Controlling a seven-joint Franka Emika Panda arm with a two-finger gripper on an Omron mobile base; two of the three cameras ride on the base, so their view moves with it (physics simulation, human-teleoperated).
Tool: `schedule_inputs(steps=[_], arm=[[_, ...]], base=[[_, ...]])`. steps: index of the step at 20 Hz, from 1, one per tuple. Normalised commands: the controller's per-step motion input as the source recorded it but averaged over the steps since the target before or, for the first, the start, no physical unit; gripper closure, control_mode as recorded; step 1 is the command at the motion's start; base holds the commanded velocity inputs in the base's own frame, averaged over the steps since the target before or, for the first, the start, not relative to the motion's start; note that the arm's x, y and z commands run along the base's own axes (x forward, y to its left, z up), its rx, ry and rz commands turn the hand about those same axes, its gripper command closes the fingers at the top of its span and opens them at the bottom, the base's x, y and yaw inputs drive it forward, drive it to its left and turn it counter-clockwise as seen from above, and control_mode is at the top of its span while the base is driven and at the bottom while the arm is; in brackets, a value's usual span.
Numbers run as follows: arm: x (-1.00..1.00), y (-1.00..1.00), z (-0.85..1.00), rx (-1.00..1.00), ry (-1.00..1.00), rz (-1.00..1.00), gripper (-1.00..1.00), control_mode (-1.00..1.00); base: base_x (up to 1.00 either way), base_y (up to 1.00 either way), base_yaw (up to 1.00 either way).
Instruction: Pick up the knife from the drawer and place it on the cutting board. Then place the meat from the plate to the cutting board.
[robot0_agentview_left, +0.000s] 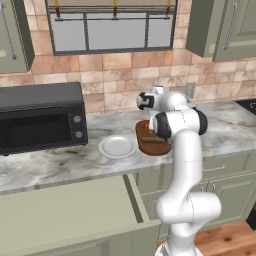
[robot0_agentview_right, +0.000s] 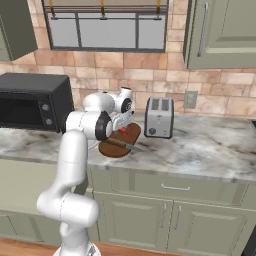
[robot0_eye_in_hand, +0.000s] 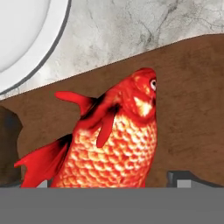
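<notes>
The meat (robot0_eye_in_hand: 116, 140) (a red-orange fish) lies on the cutting board (robot0_eye_in_hand: 188, 109), between wide-open fingers (robot0_eye_in_hand: 183, 179) holding nothing. The plate (robot0_eye_in_hand: 26, 39) sits at 10 o'clock on the tabletop (robot0_eye_in_hand: 131, 30).

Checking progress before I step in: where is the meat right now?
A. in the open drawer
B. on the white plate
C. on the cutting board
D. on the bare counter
C: in the hand view the meat lies on the cutting board, and the plate is bare.
</notes>
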Motion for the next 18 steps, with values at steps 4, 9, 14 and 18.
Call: schedule_inputs(steps=[4,9,14,18], arm=[[0.00,0.21,-0.53,0.00,0.06,0.00,-1.00,-1.00],[0.00,0.10,-0.28,0.00,0.02,0.00,-1.00,-1.00],[0.00,0.00,-0.03,0.00,0.03,0.00,-1.00,-1.00],[0.00,0.00,0.08,0.00,0.01,-0.01,-1.00,-1.00]], base=[[0.00,0.00,0.00],[0.00,0.00,0.00],[0.00,0.00,0.00],[0.00,0.00,0.00]])
